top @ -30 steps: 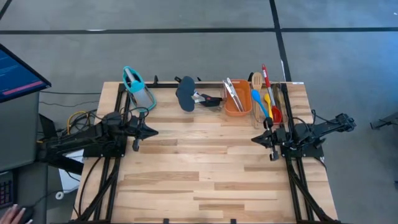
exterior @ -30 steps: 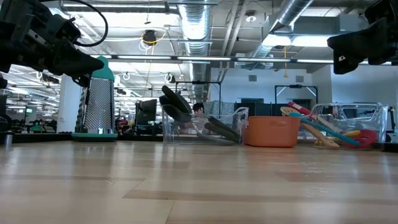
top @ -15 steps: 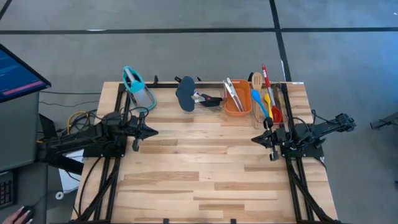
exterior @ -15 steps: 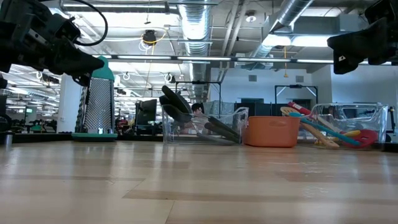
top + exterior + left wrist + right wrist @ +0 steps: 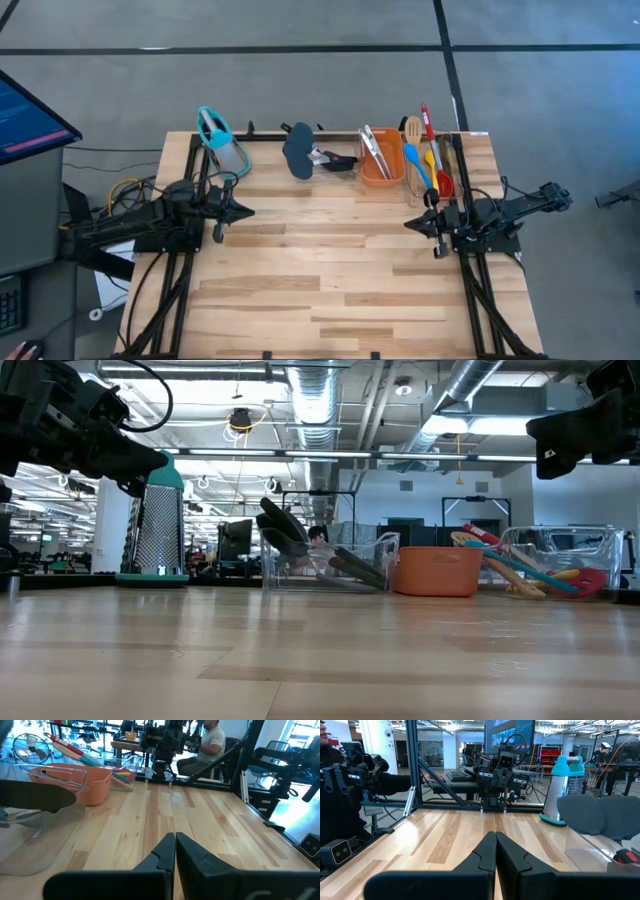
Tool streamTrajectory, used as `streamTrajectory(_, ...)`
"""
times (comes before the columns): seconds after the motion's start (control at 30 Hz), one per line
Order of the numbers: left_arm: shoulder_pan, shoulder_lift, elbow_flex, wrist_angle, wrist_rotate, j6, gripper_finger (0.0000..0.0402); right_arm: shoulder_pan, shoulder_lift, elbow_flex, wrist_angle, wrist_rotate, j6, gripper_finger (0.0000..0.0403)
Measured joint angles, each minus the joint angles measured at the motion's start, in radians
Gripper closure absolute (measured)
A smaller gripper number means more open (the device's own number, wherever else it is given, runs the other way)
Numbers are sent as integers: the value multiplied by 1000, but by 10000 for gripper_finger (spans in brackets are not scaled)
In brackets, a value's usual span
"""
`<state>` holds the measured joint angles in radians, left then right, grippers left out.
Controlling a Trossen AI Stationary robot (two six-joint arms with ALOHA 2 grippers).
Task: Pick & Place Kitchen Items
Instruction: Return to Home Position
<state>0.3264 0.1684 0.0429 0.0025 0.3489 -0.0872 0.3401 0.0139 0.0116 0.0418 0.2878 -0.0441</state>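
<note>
The utensils stand along the table's far edge. A black spatula (image 5: 298, 152) and dark scoop lie in a clear tray (image 5: 325, 565). Silver tongs (image 5: 374, 150) rest in the orange tub (image 5: 381, 160). A second clear tray (image 5: 565, 560) at the far right holds the wooden slotted spoon (image 5: 412, 130), red spoon (image 5: 433, 150), blue spoon (image 5: 416, 162) and yellow spoon (image 5: 432, 160). My left gripper (image 5: 246, 211) is shut and empty above the table's left side, also in its wrist view (image 5: 175, 840). My right gripper (image 5: 409, 226) is shut and empty at the right, also in its wrist view (image 5: 495, 839).
A steel grater with a teal handle (image 5: 222, 145) stands at the far left corner. The bare wooden tabletop (image 5: 330, 270) spreads between the two arms and toward the near edge. A person (image 5: 207, 742) sits beyond the table; a monitor (image 5: 25, 115) stands left.
</note>
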Motion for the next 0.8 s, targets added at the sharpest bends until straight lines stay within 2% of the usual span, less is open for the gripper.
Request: streamTrajectory(0.8,0,0,0,15,0,0,399,0,0,0,0,0,0,403)
